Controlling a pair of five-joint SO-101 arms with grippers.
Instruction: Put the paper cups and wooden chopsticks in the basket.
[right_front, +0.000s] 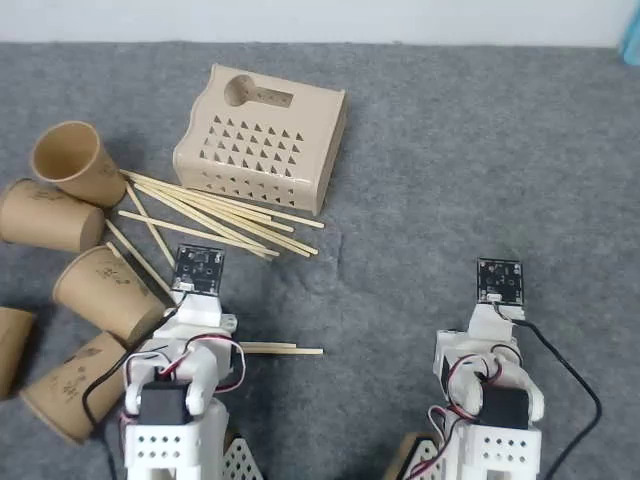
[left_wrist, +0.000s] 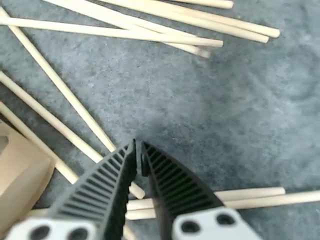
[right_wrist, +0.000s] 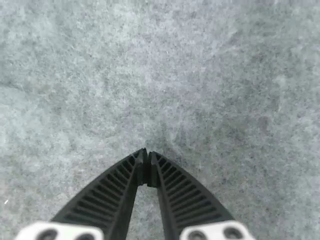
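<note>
One basket (right_front: 262, 140) is the biggest piece. It is a stiff, perforated plastic box well ahead of the left gripper (left_wrist: 138, 146), past the scattered sticks. It appears to lie tipped over, and I cannot make out which way its opening faces. It should be rigid enough to take items dropped in, but light enough to slide if nudged.

Five paper cups (right_front: 108, 292) lie on their sides out to the left gripper's left. The nearest is just beside it, and the rest fan away further out, some ahead and some back along the arm. They will be very light and thin-walled, easy to crush or roll. The safest hold is probably at the open mouth, one finger inside the rim and one outside, squeezing gently.

Many chopsticks (right_front: 215, 205) lie in a loose bundle ahead of the left gripper, between it and the basket. A separate pair (left_wrist: 250, 197) runs crosswise just beneath its jaws. They are stiff, slim and light, likely to roll on the grey mat (right_front: 450, 180). A pinch near the middle should keep one level.

Both tools are empty. The left gripper's jaws are almost pressed together. The right gripper (right_wrist: 147, 152) has its tips touching above bare mat, well apart from everything.
</note>
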